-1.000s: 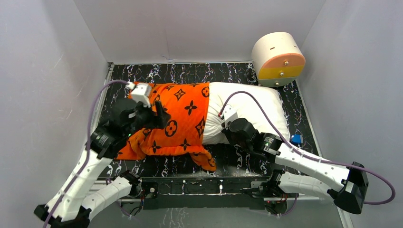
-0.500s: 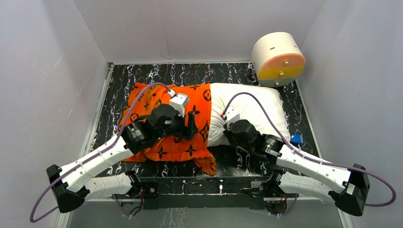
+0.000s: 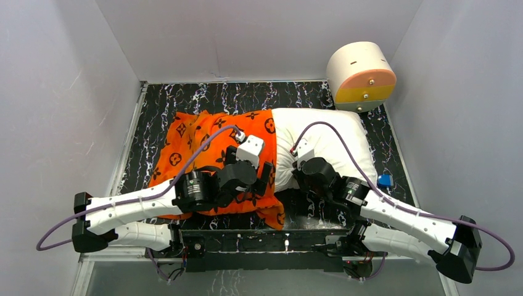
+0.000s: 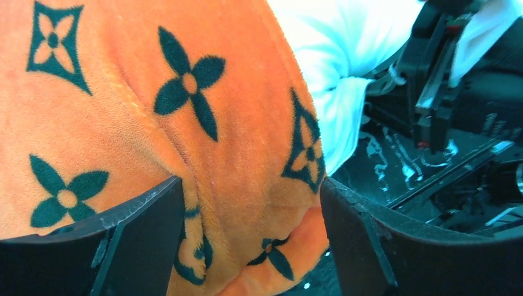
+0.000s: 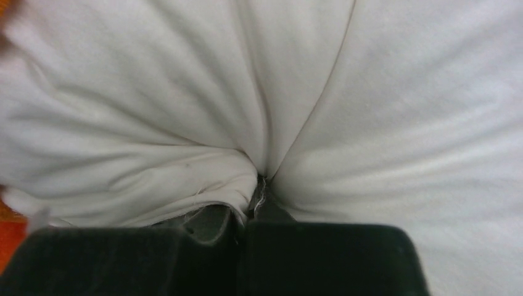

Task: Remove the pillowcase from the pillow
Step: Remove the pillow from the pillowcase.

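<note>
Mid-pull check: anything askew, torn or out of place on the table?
Nothing torn or spilled. The pillowcase is rumpled and skewed, covering only one end of the pillow, which fits a half-done pull.

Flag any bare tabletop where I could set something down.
Free: far strip of table between back wall and pillowcase; narrow strip between pillowcase and left wall. Crowded: near edge, where left gripper and right gripper sit by pillow; far right corner holds round box.
</note>
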### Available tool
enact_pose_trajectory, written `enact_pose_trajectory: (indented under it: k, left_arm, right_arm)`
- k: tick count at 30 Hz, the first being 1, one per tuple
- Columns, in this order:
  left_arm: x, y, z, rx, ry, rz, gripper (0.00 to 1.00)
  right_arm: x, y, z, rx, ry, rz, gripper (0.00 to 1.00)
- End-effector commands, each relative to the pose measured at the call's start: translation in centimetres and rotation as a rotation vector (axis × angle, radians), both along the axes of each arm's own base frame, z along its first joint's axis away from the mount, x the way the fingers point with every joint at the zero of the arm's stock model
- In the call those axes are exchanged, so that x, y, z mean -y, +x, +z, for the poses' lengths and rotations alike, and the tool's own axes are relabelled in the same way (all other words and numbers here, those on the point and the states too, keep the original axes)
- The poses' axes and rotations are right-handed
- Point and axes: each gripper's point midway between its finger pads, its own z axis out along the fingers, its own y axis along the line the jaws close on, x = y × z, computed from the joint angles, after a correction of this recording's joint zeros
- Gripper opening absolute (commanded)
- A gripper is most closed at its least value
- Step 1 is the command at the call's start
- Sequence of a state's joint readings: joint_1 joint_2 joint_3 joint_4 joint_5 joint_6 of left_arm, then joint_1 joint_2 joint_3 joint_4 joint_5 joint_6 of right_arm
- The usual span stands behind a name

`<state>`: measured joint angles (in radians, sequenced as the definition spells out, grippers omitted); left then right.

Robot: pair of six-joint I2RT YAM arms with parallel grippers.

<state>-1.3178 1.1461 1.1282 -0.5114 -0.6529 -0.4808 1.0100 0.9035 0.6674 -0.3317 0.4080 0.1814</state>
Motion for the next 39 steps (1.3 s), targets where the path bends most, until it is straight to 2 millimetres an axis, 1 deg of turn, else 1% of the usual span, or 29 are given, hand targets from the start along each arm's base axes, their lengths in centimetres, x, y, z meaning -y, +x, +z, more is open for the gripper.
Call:
enact_pose_trajectory:
  k: [1,3,4,6,7,8,9,10,12,14,16,17,18,19,20,21,22,23,24,25,26,28,29,30,31,35,37,39]
  left_arm:
    - [2.7,-1.7,7.2,0.017,-0.26,-0.111,0.76]
    - [4.3,-3.4,8.1,-0.018,-0.301,-0.232,0.77]
    - [5.2,-4.3,8.1,-0.036,-0.314,-0.3,0.78]
    - [6.6,-5.9,7.6,-0.082,-0.31,-0.401,0.81]
    - [6.8,-6.0,6.9,-0.1,-0.284,-0.406,0.81]
    - [6.6,-5.6,6.0,-0.121,-0.258,-0.359,0.8]
    - [6.1,-4.6,4.5,-0.131,-0.212,-0.278,0.8]
    - [5.0,-3.5,3.4,-0.132,-0.172,-0.181,0.79]
    - [2.4,-1.7,1.9,-0.111,-0.12,-0.005,0.75]
    - [0.5,-0.8,1.2,-0.084,-0.116,0.098,0.75]
    - [-0.6,0.0,0.6,-0.049,-0.124,0.162,0.75]
    - [-1.0,0.7,0.5,-0.015,-0.125,0.206,0.74]
    - [-1.1,1.4,0.4,0.021,-0.122,0.246,0.72]
    - [-0.8,2.3,0.1,0.064,-0.098,0.265,0.72]
    - [-0.2,3.2,-0.7,0.077,-0.06,0.262,0.74]
    - [0.1,3.8,-2.1,0.045,-0.001,0.26,0.73]
    - [0.4,4.4,-3.2,0.006,0.033,0.28,0.63]
    - [-0.6,4.6,-4.3,-0.012,0.108,0.318,0.49]
    - [-1.4,4.8,-4.8,-0.003,0.152,0.362,0.37]
    - [-2.4,5.0,-4.9,0.013,0.179,0.401,0.3]
    - [-3.2,5.1,-5.0,0.017,0.189,0.42,0.25]
    - [-4.7,5.1,-4.7,0.021,0.184,0.432,0.11]
    - [-5.8,5.1,-4.4,0.018,0.17,0.45,0.04]
    - [-7.1,5.1,-4.1,0.015,0.157,0.47,0.0]
    - [-8.5,4.9,-3.5,0.014,0.13,0.486,0.0]
    - [-13.6,4.0,-3.2,0.004,0.106,0.558,0.0]
    - [-15.7,3.3,-3.2,0.002,0.1,0.588,0.0]
    - [-17.1,2.7,-4.0,-0.011,0.102,0.601,0.0]
  right_arm:
    - [-2.6,0.7,3.5,0.06,0.205,0.0,0.0]
    - [-2.6,0.8,3.5,0.065,0.211,-0.002,0.0]
    - [-2.6,0.8,3.5,0.065,0.215,-0.007,0.0]
    - [-2.5,0.9,3.6,0.066,0.223,-0.018,0.0]
    - [-2.6,0.9,3.7,0.067,0.228,-0.019,0.0]
    - [-2.6,0.9,3.7,0.067,0.232,-0.021,0.0]
    - [-2.5,1.0,3.8,0.067,0.238,-0.025,0.0]
    - [-2.5,0.9,4.0,0.068,0.246,-0.028,0.0]
    - [-2.4,0.8,4.3,0.069,0.264,-0.034,0.0]
    - [-2.3,0.7,4.7,0.074,0.288,-0.038,0.0]
    - [-2.3,0.6,4.8,0.076,0.307,-0.035,0.0]
    - [-2.4,0.5,4.9,0.079,0.319,-0.032,0.0]
    - [-2.4,0.5,4.9,0.081,0.33,-0.033,0.0]
    - [-2.4,0.5,5.0,0.084,0.343,-0.034,0.0]
    - [-2.4,0.6,5.3,0.092,0.357,-0.041,0.0]
    - [-2.4,0.6,5.4,0.093,0.361,-0.042,0.0]
    - [-2.4,0.6,5.7,0.092,0.36,-0.042,0.0]
    - [-2.3,0.5,5.8,0.088,0.355,-0.042,0.0]
    - [-2.2,0.4,5.8,0.079,0.35,-0.046,0.0]
    - [-1.9,0.4,5.6,0.074,0.34,-0.06,0.0]
    - [-1.4,0.5,5.4,0.074,0.334,-0.082,0.0]
    - [-0.5,0.8,4.9,0.082,0.326,-0.127,0.0]
    - [0.2,1.1,4.8,0.09,0.328,-0.174,0.0]
    - [1.1,1.2,4.4,0.083,0.326,-0.23,0.0]
    - [1.9,1.3,4.3,0.083,0.343,-0.281,0.0]
    - [4.4,1.3,3.9,0.095,0.37,-0.393,0.0]
    - [5.2,1.1,3.5,0.092,0.358,-0.418,0.0]
    - [5.3,0.9,3.1,0.084,0.343,-0.417,0.0]
